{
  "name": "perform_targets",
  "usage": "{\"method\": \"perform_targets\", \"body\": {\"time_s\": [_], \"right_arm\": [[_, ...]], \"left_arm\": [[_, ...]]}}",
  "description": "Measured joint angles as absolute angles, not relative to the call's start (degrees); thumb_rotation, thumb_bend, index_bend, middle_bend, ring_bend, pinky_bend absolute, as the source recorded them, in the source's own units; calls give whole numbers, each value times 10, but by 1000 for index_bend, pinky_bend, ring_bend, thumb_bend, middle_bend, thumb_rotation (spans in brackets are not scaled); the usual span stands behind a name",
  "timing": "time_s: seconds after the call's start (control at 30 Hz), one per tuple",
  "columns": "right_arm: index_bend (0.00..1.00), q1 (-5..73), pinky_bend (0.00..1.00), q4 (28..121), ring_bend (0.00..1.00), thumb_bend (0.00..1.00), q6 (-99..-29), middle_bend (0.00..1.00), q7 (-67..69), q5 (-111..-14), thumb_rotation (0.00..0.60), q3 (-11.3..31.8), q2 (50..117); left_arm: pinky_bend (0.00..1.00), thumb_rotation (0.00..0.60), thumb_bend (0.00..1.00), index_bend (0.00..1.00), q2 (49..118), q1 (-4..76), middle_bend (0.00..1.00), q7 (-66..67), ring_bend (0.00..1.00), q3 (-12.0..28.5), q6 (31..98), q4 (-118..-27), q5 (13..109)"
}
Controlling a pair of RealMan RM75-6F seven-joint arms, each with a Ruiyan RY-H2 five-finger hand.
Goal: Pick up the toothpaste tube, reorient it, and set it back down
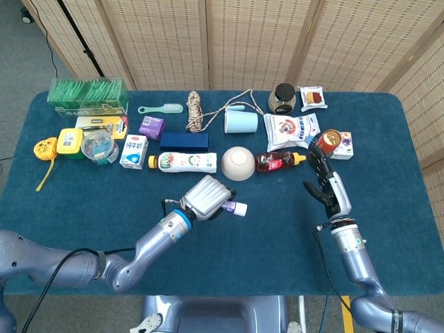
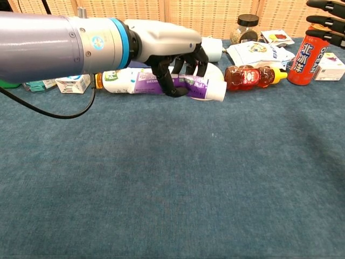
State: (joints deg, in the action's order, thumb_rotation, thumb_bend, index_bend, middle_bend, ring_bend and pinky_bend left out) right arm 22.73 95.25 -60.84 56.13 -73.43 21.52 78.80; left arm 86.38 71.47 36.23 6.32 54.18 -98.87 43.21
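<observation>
My left hand [image 1: 205, 195] [image 2: 171, 51] grips the purple and white toothpaste tube [image 2: 178, 86] around its middle, holding it level above the blue cloth, cap end [image 1: 239, 208] pointing right. In the head view the hand covers most of the tube. My right hand [image 1: 329, 186] hovers at the right with its fingers apart and nothing in it; only its fingertips [image 2: 328, 21] show at the chest view's top right corner.
Behind the tube stand a white bowl [image 1: 238, 163], a honey bear bottle [image 1: 279, 162] [image 2: 252, 77], a lying drink bottle [image 1: 184, 161], a red can [image 1: 329, 142] [image 2: 304, 55], a snack bag [image 1: 291, 129], a cup [image 1: 241, 121] and several boxes on the blue table [image 1: 388, 229].
</observation>
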Motion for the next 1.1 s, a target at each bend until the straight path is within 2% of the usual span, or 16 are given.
{"method": "perform_targets", "body": {"time_s": [0.17, 0.27, 0.33, 0.43, 0.53, 0.63, 0.93, 0.97, 1.0, 1.1], "right_arm": [[0, 221, 0, 950, 0, 0, -613, 0, 567, -736, 288, 213, 773], [0, 218, 0, 948, 0, 0, -614, 0, 571, -735, 288, 210, 766], [0, 215, 0, 946, 0, 0, -615, 0, 574, -734, 289, 209, 763], [0, 212, 0, 944, 0, 0, -616, 0, 578, -733, 291, 206, 758], [0, 212, 0, 943, 0, 0, -617, 0, 580, -732, 293, 206, 756], [0, 212, 0, 942, 0, 0, -617, 0, 580, -730, 296, 207, 752], [0, 211, 0, 933, 0, 0, -616, 0, 565, -734, 306, 200, 738], [0, 211, 0, 931, 0, 0, -616, 0, 561, -736, 318, 198, 736], [0, 211, 0, 929, 0, 0, -615, 0, 557, -737, 364, 196, 734], [0, 210, 0, 925, 0, 0, -614, 0, 543, -744, 561, 188, 727]], "left_arm": [[592, 600, 587, 553, 880, 715, 485, 369, 456, 59, 534, -976, 422], [564, 600, 587, 494, 892, 718, 449, 382, 423, 53, 530, -963, 415], [505, 600, 587, 410, 902, 720, 387, 388, 368, 49, 525, -954, 406], [380, 600, 585, 237, 913, 726, 232, 402, 229, 44, 514, -943, 376], [315, 600, 582, 125, 918, 734, 126, 418, 136, 39, 506, -937, 346], [296, 600, 582, 85, 916, 740, 98, 429, 107, 37, 501, -938, 323], [296, 600, 582, 76, 874, 716, 98, 393, 111, 45, 525, -969, 337], [296, 600, 582, 78, 863, 707, 98, 384, 113, 45, 532, -978, 347], [296, 600, 582, 84, 854, 699, 98, 377, 118, 44, 538, -984, 356], [296, 600, 582, 123, 825, 669, 116, 353, 148, 40, 568, -1007, 388]]}}
